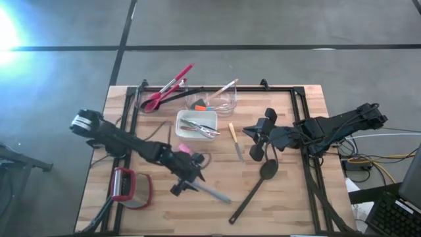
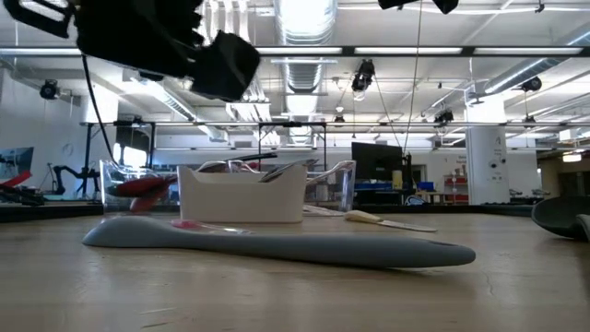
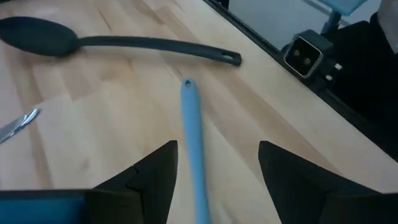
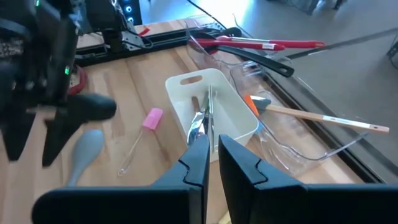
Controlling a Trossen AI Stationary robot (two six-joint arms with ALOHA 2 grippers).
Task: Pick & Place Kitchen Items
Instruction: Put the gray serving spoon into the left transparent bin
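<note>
A grey-blue spatula (image 1: 212,192) lies flat on the wooden table, near the front. My left gripper (image 3: 216,148) hovers open over it, one finger on either side of the handle (image 3: 191,127), touching nothing; the low view shows the gripper (image 2: 217,65) well above the spatula (image 2: 277,244). My right gripper (image 4: 213,146) hangs over the table's right half, beside the white dish (image 4: 239,127), fingers almost together with nothing between them. A black spoon (image 1: 256,184) and a wooden-handled knife (image 1: 235,141) lie loose on the table.
The white dish (image 1: 197,115) holds metal utensils. One clear tub (image 1: 227,100) behind it holds red and black tools, and another holds a wooden-handled one. A small pink-headed tool (image 4: 151,119) lies beside the dish. A red-and-grey gadget (image 1: 128,187) sits front left. A black frame (image 1: 302,112) borders the table.
</note>
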